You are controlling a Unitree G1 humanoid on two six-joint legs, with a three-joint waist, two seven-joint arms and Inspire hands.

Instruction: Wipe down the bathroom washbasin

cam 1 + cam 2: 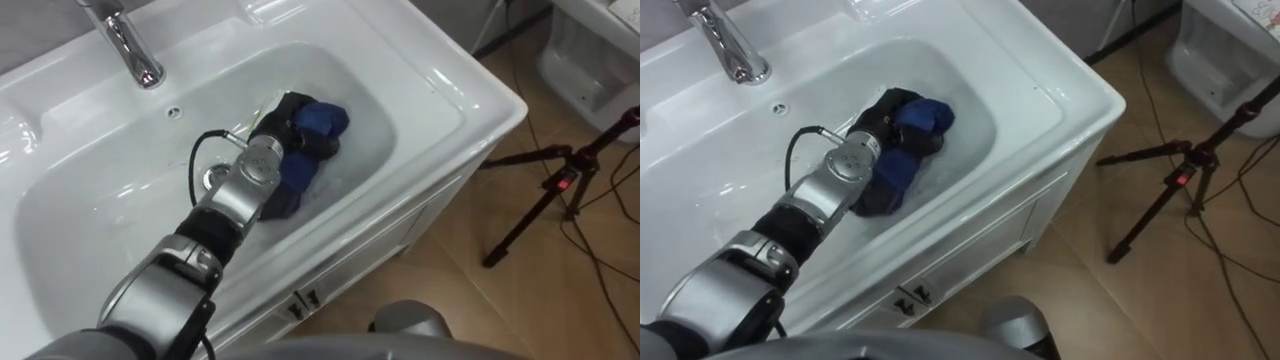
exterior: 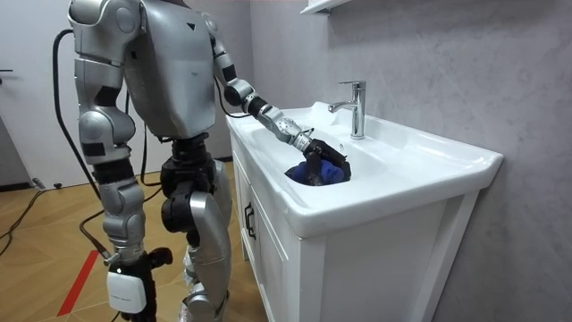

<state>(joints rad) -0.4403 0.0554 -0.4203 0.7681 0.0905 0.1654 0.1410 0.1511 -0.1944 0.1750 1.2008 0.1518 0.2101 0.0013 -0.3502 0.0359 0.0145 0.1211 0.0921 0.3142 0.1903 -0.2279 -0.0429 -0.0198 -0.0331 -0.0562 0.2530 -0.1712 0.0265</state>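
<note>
The white basin (image 1: 100,200) sits in a white vanity, with a chrome faucet (image 1: 125,45) at its back rim. A crumpled blue cloth (image 1: 322,118) lies against the right side of the bowl. My left arm reaches in from the lower left. My black left hand (image 1: 280,130) rests on the cloth with its fingers curled into the folds, and the blue fabric bunches over them. In the room view I stand at the vanity's front, and the left hand (image 2: 317,150) is down in the bowl on the cloth (image 2: 332,170). My right hand (image 2: 125,291) hangs at my side.
The vanity's cabinet doors (image 1: 330,280) are directly below the basin's front rim. A black tripod (image 1: 545,200) stands on the wooden floor to the right, with cables around it. A white fixture (image 1: 590,60) is at the far right.
</note>
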